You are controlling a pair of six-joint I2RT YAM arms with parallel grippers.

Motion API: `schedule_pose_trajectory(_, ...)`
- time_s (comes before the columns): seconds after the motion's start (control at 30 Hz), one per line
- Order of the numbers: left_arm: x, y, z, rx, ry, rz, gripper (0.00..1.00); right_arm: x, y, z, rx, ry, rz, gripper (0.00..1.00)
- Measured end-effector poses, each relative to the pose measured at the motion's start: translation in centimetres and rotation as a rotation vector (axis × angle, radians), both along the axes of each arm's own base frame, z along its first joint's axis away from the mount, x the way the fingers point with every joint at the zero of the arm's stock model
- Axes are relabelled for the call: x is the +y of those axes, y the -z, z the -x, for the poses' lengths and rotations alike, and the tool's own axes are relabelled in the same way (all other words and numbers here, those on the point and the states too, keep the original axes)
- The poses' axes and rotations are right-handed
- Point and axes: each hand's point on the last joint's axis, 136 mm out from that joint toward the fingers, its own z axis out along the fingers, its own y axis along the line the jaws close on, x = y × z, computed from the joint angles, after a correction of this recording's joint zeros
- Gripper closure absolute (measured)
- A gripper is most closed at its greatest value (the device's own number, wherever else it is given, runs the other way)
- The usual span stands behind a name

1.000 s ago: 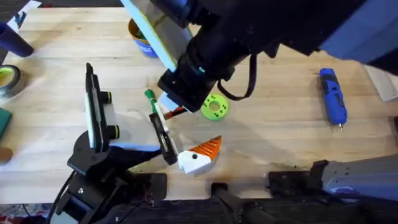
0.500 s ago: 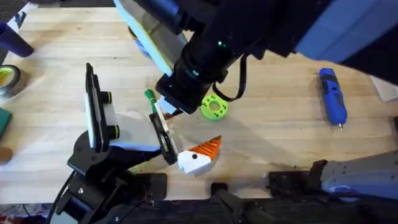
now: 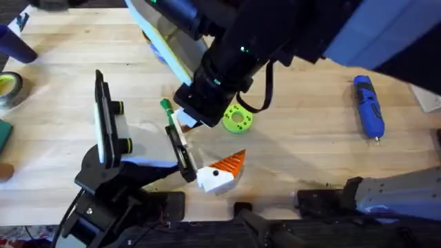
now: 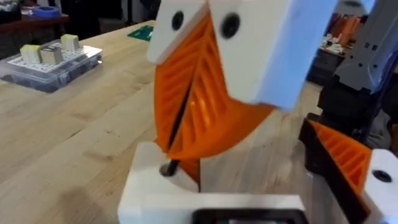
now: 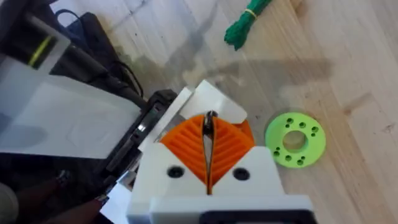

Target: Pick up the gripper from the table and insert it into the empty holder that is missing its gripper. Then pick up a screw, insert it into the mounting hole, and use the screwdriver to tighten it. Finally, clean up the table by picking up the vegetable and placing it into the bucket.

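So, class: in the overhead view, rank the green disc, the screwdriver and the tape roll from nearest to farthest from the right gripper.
From the right gripper, shut on a screw:
1. Green disc, just beside it, mid-table.
2. Tape roll, far left edge.
3. Screwdriver, far right; close to the tape roll's distance, so their order is uncertain.

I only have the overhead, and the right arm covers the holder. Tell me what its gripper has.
Observer: In the right wrist view, the right gripper is shut on a thin dark screw, pinched between its orange pads.
Operator: Now give me where the screw's tip is.
Observer: In the left wrist view, the tip stands at a dark hole in the white block just below the pads. I cannot tell whether it has gone in.
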Motion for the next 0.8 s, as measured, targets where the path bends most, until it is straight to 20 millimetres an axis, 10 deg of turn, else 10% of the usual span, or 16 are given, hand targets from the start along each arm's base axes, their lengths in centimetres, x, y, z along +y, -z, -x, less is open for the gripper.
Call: schedule_pose_trajectory(0.8, 0.0, 0.0, 0.0, -0.003, 0.0, -0.001, 0.014, 0.1, -0.1, -1.0, -0.052, 0.02, 0.002, 0.995)
